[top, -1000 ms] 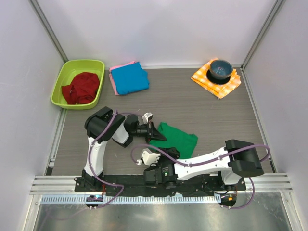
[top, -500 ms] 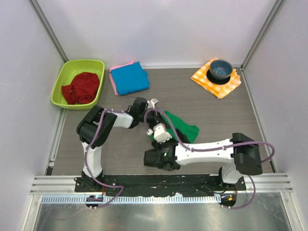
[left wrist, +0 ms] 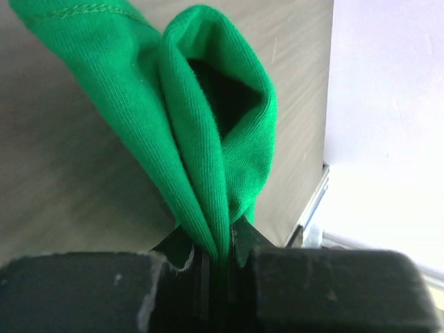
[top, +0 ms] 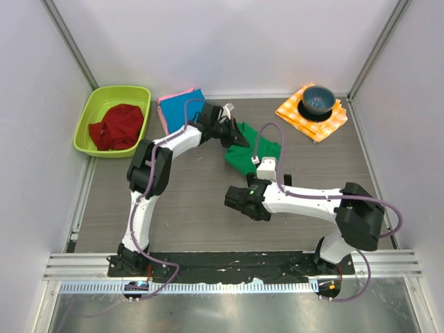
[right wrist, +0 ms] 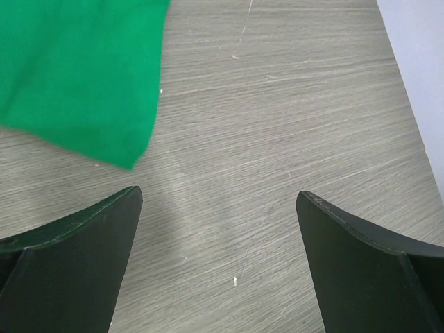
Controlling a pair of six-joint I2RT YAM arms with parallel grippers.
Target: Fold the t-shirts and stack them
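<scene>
So, progress check: the blue t-shirt (top: 177,107) is sitting folded on top of the pink t-shirt (top: 164,122) at the back of the table (top: 194,208), and I'm reading those two as done. The green t-shirt (top: 258,154) is the one being worked on. It's looking folded down into a compact bundle, lying just right of that stack with one end lifted.

The left gripper (top: 238,138) is pinching a doubled fold of the green cloth, with its jaws pressed tight on it. The right gripper (top: 236,201) is hanging wide open over bare table near the shirt's corner, gripping nothing.

What's left, I'm guessing: getting the green one onto the blue pile. A red cloth (top: 114,125) is lying crumpled in the lime bin (top: 89,111), and I can't tell whether it counts.

Texture-wise, the green is looking like a soft fine-ribbed knit with a stitched hem, and the pinched fold is puffing into a rounded pocket. The tabletop is showing streaky grey wood grain. The right gripper's fingers are matte black wedges.
</scene>
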